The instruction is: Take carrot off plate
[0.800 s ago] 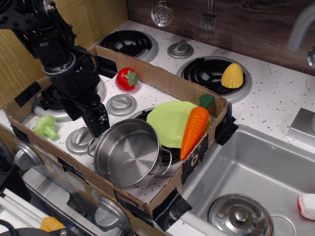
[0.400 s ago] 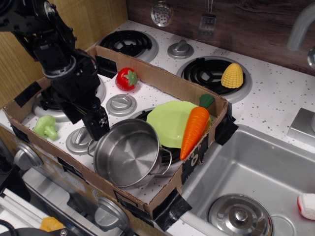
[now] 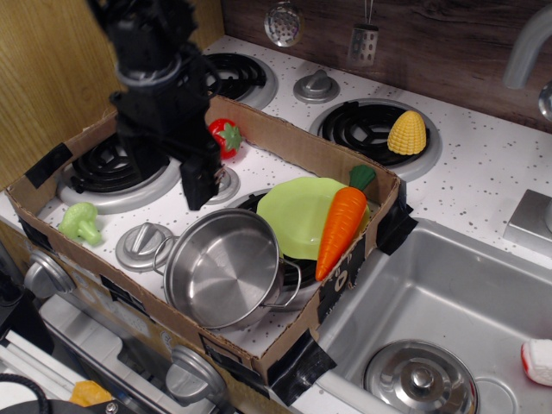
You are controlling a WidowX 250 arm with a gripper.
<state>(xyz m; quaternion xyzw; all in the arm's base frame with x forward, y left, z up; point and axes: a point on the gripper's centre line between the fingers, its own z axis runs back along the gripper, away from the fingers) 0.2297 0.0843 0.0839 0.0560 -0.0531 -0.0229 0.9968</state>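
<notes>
The gripper (image 3: 200,179) hangs at the left centre of the frame with its dark fingers pointing down, and from this angle they read as one black block, so I cannot tell whether they are spread or closed; nothing is held between them. In less than a second the tip has lifted away from the rim of the steel pot (image 3: 226,266), where it sat low near the pot's left handle, and has swung up and to the right, so it now hovers over the round stove knob (image 3: 217,183) just below the toy strawberry (image 3: 226,138). The arm above it has risen and moved to the right, uncovering the front left burner (image 3: 108,171). That shift reads as the start of the approach: the tip has cleared the pot, which stood between it and the target, and is heading across the cardboard box (image 3: 285,138) toward the right. The carrot (image 3: 339,228) has not moved; it lies at centre right, its green top pointing up toward the box's far corner, its body resting along the right edge of the plate (image 3: 295,214) and its tip down by the box's right wall. The broccoli (image 3: 81,222) at far left and the corn (image 3: 406,131) on the rear burner are unchanged. The gripper is well apart from the carrot, so the grasp has not begun.
</notes>
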